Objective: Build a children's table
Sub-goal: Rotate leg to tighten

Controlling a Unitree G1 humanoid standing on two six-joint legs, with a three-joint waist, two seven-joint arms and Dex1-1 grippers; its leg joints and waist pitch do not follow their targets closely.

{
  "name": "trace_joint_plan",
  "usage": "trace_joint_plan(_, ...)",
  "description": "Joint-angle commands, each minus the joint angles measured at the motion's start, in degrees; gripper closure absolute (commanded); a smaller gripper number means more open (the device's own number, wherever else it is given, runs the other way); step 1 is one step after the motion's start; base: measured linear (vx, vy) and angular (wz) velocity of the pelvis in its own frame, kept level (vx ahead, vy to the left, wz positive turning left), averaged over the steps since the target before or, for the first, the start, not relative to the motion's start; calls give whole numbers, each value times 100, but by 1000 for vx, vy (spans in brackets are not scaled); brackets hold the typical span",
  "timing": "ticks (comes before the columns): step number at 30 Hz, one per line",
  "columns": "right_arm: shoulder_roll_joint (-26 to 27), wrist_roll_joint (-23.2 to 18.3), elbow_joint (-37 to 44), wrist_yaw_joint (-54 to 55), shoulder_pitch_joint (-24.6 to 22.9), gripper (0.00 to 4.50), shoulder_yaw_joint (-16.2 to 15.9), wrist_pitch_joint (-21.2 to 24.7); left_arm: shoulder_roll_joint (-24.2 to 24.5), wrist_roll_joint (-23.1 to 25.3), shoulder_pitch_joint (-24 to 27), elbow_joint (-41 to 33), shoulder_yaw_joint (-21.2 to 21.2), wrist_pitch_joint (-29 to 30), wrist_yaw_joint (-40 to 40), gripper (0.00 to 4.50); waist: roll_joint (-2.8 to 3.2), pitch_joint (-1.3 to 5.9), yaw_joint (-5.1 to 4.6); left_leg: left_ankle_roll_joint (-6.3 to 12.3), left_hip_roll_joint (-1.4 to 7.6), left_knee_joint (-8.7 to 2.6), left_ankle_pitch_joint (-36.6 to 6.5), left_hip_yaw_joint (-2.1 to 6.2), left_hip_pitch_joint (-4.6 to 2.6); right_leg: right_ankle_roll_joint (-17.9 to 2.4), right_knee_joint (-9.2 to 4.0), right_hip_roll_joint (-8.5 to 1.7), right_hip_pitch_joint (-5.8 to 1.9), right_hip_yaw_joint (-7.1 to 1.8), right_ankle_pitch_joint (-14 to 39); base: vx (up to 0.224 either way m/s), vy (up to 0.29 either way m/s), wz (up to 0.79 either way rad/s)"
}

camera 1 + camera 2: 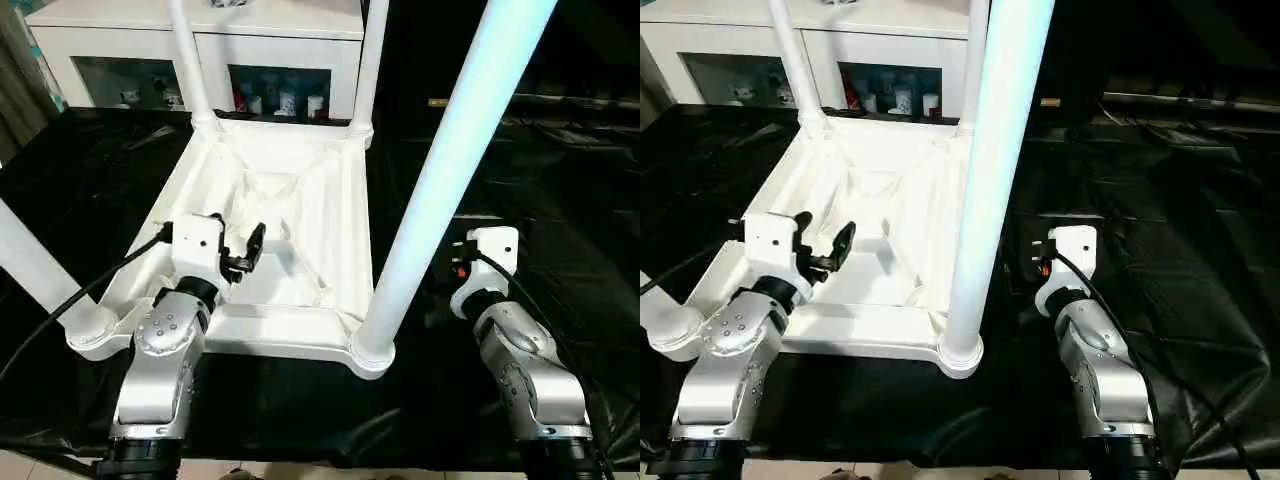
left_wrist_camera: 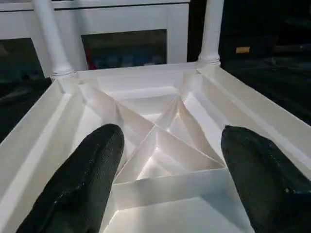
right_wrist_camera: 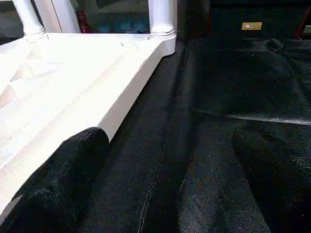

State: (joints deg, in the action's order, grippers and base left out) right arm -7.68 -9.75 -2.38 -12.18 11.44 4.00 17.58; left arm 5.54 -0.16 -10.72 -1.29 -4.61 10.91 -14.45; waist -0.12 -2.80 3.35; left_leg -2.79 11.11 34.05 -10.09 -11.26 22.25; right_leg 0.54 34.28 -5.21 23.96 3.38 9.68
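Note:
The white children's table lies upside down on the black sheet, its ribbed underside [image 1: 300, 190] facing up. All four legs stand in the corner sockets: far left [image 1: 190, 60], far right [image 1: 368, 60], near left [image 1: 35, 265] and near right [image 1: 440, 180]. My left gripper [image 2: 170, 160] hovers open over the ribs by the near rim, and its black fingers [image 2: 82, 184] hold nothing. My right gripper [image 3: 170, 165] is open too, low over the black sheet just right of the table's right rim [image 3: 97, 97], beside the near right leg.
A white cabinet [image 1: 290, 45] with glass doors stands right behind the table. Wrinkled black sheet [image 1: 540, 200] covers the surface all around. A black cable [image 1: 80, 295] runs from my left wrist across the near left corner.

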Motion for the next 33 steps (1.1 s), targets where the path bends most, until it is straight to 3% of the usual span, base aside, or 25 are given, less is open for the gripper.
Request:
trace_joint_plan(1, -44, 50, 19, 41, 47, 0, -27, 129, 39, 44, 95, -76, 73, 70, 28, 82, -13, 499, 6, 888, 22, -163, 903, 38, 67, -1406, -209, -86, -178, -134, -1393, 0, 0, 0)
trace_joint_plan(2, -45, 49, 20, 43, 47, 0, -28, 131, 40, 42, 96, -76, 75, 69, 27, 82, -30, 573, 8, 1319, -50, -44, 1562, 25, 159, -1577, -160, -37, -96, -81, -2160, -63, 20, 1)
trace_joint_plan(3, -52, 54, 26, 52, 44, 0, -34, 135, 43, 30, 97, -73, 82, 52, 11, 82, -14, 623, 31, 1677, -87, 49, 1873, 20, 235, -1707, -162, 2, 11, -24, -2475, -94, 19, 3)
trace_joint_plan(5, -60, 59, 27, 60, 42, 0, -34, 135, 45, 25, 97, -69, 92, 37, -3, 82, 25, 578, 43, 1717, -21, 48, 589, 27, 252, -1642, -373, -83, 75, 26, -755, -108, 20, 3)
trace_joint_plan(6, -70, 72, 21, 69, 41, 0, -32, 127, 60, 45, 94, -60, 120, 17, 4, 82, 43, 463, 1, 1360, 73, -56, -813, 37, 197, -1334, -556, -104, 117, 76, 1229, -138, 31, -2)
trace_joint_plan(7, -90, 110, 9, 90, 41, 0, -34, 105, 69, 87, 81, -38, 145, 10, 43, 82, 114, 335, -96, 728, 139, -152, -2319, 87, 19, -726, -692, -73, 176, 181, 3055, -138, 31, -2)
trace_joint_plan(8, -90, 110, 9, 90, 41, 0, -34, 105, 69, 87, 81, -38, 145, 10, 43, 82, 114, 335, -96, 728, 139, -152, -2319, 87, 19, -726, -692, -73, 176, 181, 3055, -157, 43, -9)
trace_joint_plan(9, -97, 126, 7, 116, 32, 0, -10, 84, 83, 85, 75, -20, 171, 12, 50, 82, 209, 174, -205, -83, 293, -376, -4188, 226, -270, 156, -832, 102, 178, 485, 3869, -149, 55, -11)
trace_joint_plan(10, -96, 130, 8, 133, 31, 0, 5, 82, 92, 80, 69, -12, 174, 10, 45, 82, 290, 79, -188, -214, 487, -801, -4838, 244, -46, 108, -374, 205, -88, 557, 3317, -149, 55, -11)
trace_joint_plan(11, -98, 137, 11, 150, 29, 0, 23, 78, 103, 75, 62, -5, 175, 0, 40, 82, 319, -13, 239, -530, 526, -1306, -5560, -154, 682, -287, 1021, 203, -654, 545, 1780, -185, 55, 2)
trace_joint_plan(12, -103, 153, 15, 171, 25, 0, 41, 59, 108, 67, 54, 5, 172, -17, 34, 82, 301, 130, 508, -491, 385, -1202, -5127, -440, 545, -263, 1123, 177, -654, 271, 2104, -142, -60, 7)
trace_joint_plan(13, -107, 212, 29, 279, 4, 0, 112, -22, 140, 73, 44, 27, 187, -134, -4, 82, -303, 341, 202, -631, 289, 31, -3016, -201, -248, 368, 126, -405, -54, -350, 5162, -142, -60, 7)
trace_joint_plan(14, -107, 212, 29, 279, 4, 0, 112, -22, 140, 73, 44, 27, 187, -134, -4, 82, -303, 341, 202, -631, 289, 31, -3016, -201, -248, 368, 126, -405, -54, -350, 5162, -63, -127, 10)
trace_joint_plan(15, -129, 276, 34, 425, -20, 0, 197, -50, 187, 84, 50, 21, 226, -229, -72, 82, -100, 145, 325, 47, -210, 939, -317, 455, -3, 92, -779, -754, -16, -900, 6708, -79, -34, -1)
trace_joint_plan(16, -155, 330, 34, 547, -48, 0, 264, -47, 223, 84, 71, -5, 263, -308, -145, 82, -104, 52, 302, -167, -217, 741, -281, 623, 160, -166, -564, -732, -289, -583, 6040, -79, -34, -1)
trace_joint_plan(17, -166, 353, 33, 595, -60, 0, 289, -45, 242, 77, 81, -17, 283, -342, -169, 82, -46, -20, 271, -351, -88, 603, -883, 628, -71, -335, -581, -723, -138, -377, 5770, -57, 69, -9)
trace_joint_plan(18, -200, 366, 50, 677, -139, 0, 383, -16, 278, 23, 158, -78, 338, -329, -272, 82, 202, 168, 193, -743, 74, 102, -1867, 699, -276, -677, -244, -339, -303, -158, 3723, -64, 100, 6)
trace_joint_plan(19, -225, 345, 81, 669, -215, 0, 432, -6, 303, -77, 243, -143, 381, -271, -395, 82, 282, 235, 101, -680, 311, -340, -2730, 876, -216, -749, 62, -122, -377, -176, 1854, -64, 100, 6)
trace_joint_plan(20, -244, 322, 119, 629, -270, 0, 452, -17, 325, -209, 328, -214, 409, -210, -549, 82, 282, 235, 101, -680, 311, -340, -2730, 876, -216, -749, 62, -122, -377, -176, 1854, -45, 76, 3)
trace_joint_plan(21, -256, 308, 143, 599, -300, 0, 459, -28, 342, -300, 381, -259, 426, -175, -648, 82, 318, 243, 4, -526, 273, -478, -2662, 835, -164, -916, 3, -203, -516, -158, 601, -20, 84, -12)
trace_joint_plan(23, -321, 108, 278, 293, -453, 0, 474, 9, 398, -802, 685, -566, 408, 41, -1110, 62, 273, 230, -83, -365, 205, -490, -2494, 741, -51, -977, -118, -292, -582, -161, 867, -21, 80, -16)
trace_joint_plan(25, -526, -213, 419, -343, -634, 0, 390, 111, 599, -1172, 1096, -863, 386, 107, -1596, 45, 201, 199, -123, -155, 160, -441, -2383, 591, -34, -1011, -280, -396, -525, -249, 1603, 0, 0, 0)
trace_joint_plan(28, -1209, -744, 699, -1797, -948, 0, 89, 339, 1123, -1665, 1755, -1221, 174, 251, -2325, 30, 180, 208, -136, 141, 169, -437, -1843, 540, 57, -994, -305, -419, -606, -257, 1660, 0, 0, 0)
trace_joint_plan(30, -1360, -770, 731, -2045, -974, 0, 40, 278, 1282, -1681, 1841, -1205, 114, 241, -2461, 5, 143, 216, -134, 278, 144, -393, -1677, 469, -18, -991, -367, -400, -509, -289, 1853, 0, 0, 0)
trace_joint_plan(33, -1836, -1194, 1102, -2994, -1126, 0, -43, 414, 1630, -1685, 2185, -1216, -253, 41, -2657, 3, 104, 241, -66, 552, 191, -378, -967, 412, -20, -1083, -316, -367, -522, -286, 1127, 0, 0, 0)
